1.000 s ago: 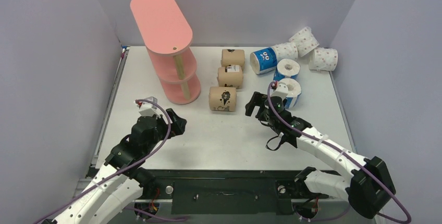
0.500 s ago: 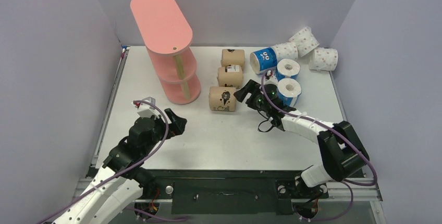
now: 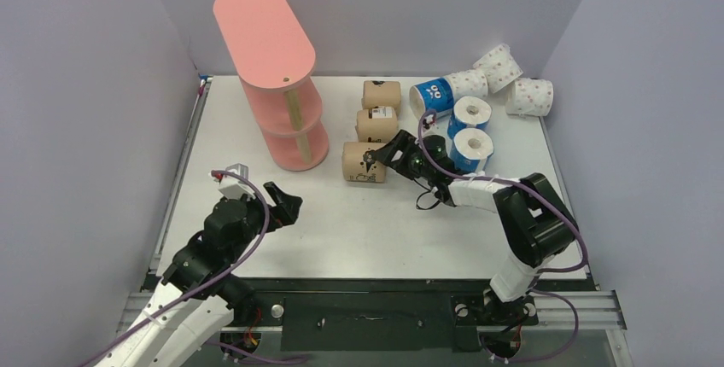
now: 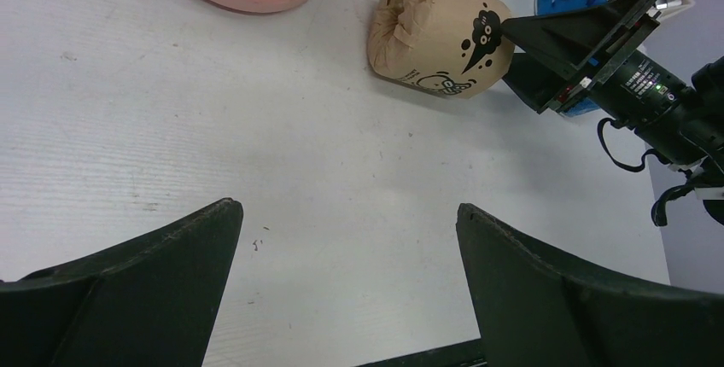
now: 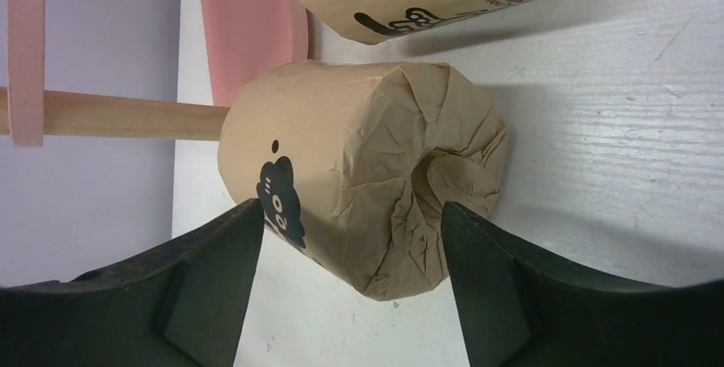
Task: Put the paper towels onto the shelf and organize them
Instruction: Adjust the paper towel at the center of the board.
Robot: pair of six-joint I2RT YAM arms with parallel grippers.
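R tool [image 5: 350,209] is spread, tips just reaching either side of the nearest brown roll [image 3: 359,165]. That roll lies on its side on the tabletop [image 3: 376,230], just right of the shelf [image 3: 265,34]; no pinch yet afaict. L tool [image 4: 347,206] hangs spread and empty over the tabletop, front left. Step in hand, imo: grab this roll. I'd push the R tool deeper so the pads sit past the crumpled end, on the firm body, then squeeze gently b/c the wrap looks easy to dent. Stay clear of the middle brown roll [image 3: 376,125] just behind, and lift straight up before swinging toward the shelf. Every roll I can see is on the tabletop, so it's early in the job.
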